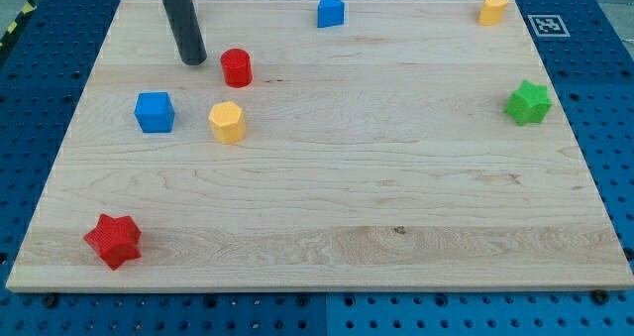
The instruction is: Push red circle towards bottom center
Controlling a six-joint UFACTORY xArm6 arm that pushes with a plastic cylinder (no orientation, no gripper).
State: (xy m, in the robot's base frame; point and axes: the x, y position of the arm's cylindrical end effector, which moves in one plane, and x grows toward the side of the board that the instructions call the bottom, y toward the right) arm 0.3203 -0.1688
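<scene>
We see the scene brightly and evenly lit, with light that seems to come from overhead. The pale wooden surface reads clearly, its grain sharp from the view's top to the view's bottom, with no hot glare on it. Shadows are short and soft: a small dark patch hugs the base of the red circle, and another sits under the red star. The green star is vivid and crisp-edged. Our rod shows a faint lengthwise sheen above my tip. Focus holds across the frame; the surface's edges run straight, tapering only with perspective.
</scene>
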